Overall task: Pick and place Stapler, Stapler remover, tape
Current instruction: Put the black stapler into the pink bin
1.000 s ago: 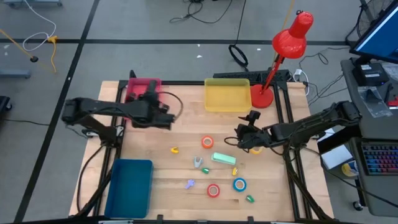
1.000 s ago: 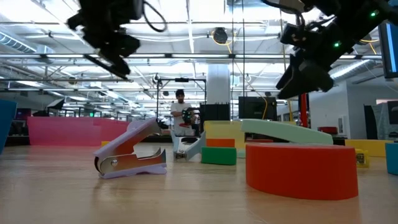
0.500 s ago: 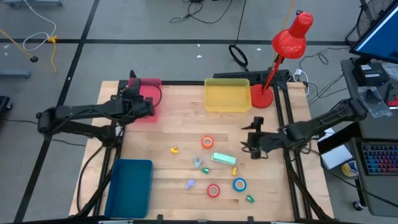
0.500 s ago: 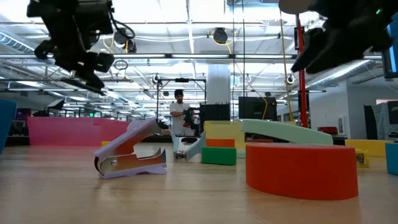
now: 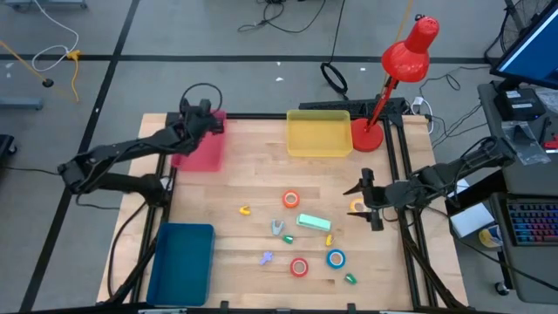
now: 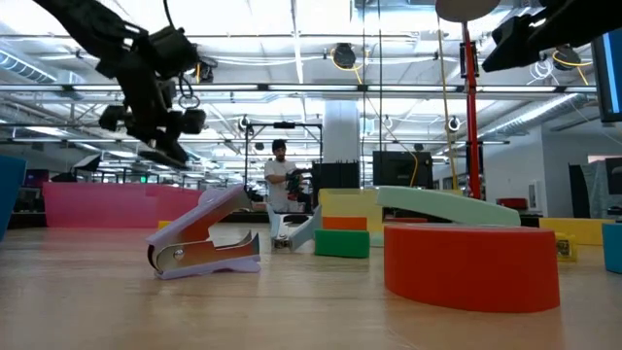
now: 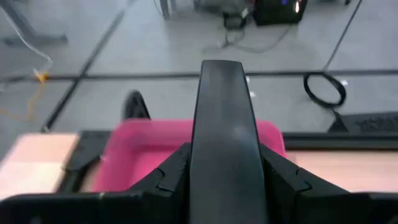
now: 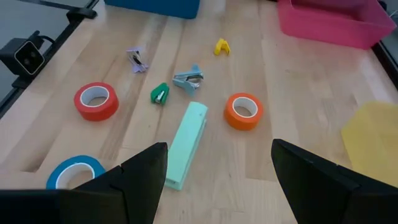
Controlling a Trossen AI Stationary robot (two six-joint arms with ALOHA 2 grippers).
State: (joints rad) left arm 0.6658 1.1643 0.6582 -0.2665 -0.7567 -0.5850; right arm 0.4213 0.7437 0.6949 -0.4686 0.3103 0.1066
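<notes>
The mint stapler (image 5: 314, 222) lies on the wood mid-table, also seen in the right wrist view (image 8: 186, 144). Around it lie the orange tape (image 5: 290, 200), red tape (image 5: 299, 267), blue tape (image 5: 336, 258) and small staple removers: blue-grey (image 5: 277, 228), purple (image 5: 267, 257), yellow (image 5: 245, 210) and green (image 5: 350, 279). A yellow tape roll (image 5: 357, 207) lies flat below my right gripper (image 5: 364, 206), which hangs open above the table's right side. My left gripper (image 5: 200, 116) hovers over the pink tray's far end (image 7: 149, 134); it holds a long dark object between its fingers.
The pink tray (image 5: 199, 144) sits at far left, the yellow tray (image 5: 318, 135) at far middle and the blue tray (image 5: 181, 262) at near left. A red desk lamp (image 5: 384, 96) stands by the far right corner. A person (image 6: 282, 175) is in the room behind.
My left gripper has pulled back from beside the pink tray toward the table's far left corner and now hangs lower in the low view. My right gripper has moved toward the right edge and risen. Nothing on the table has shifted.
</notes>
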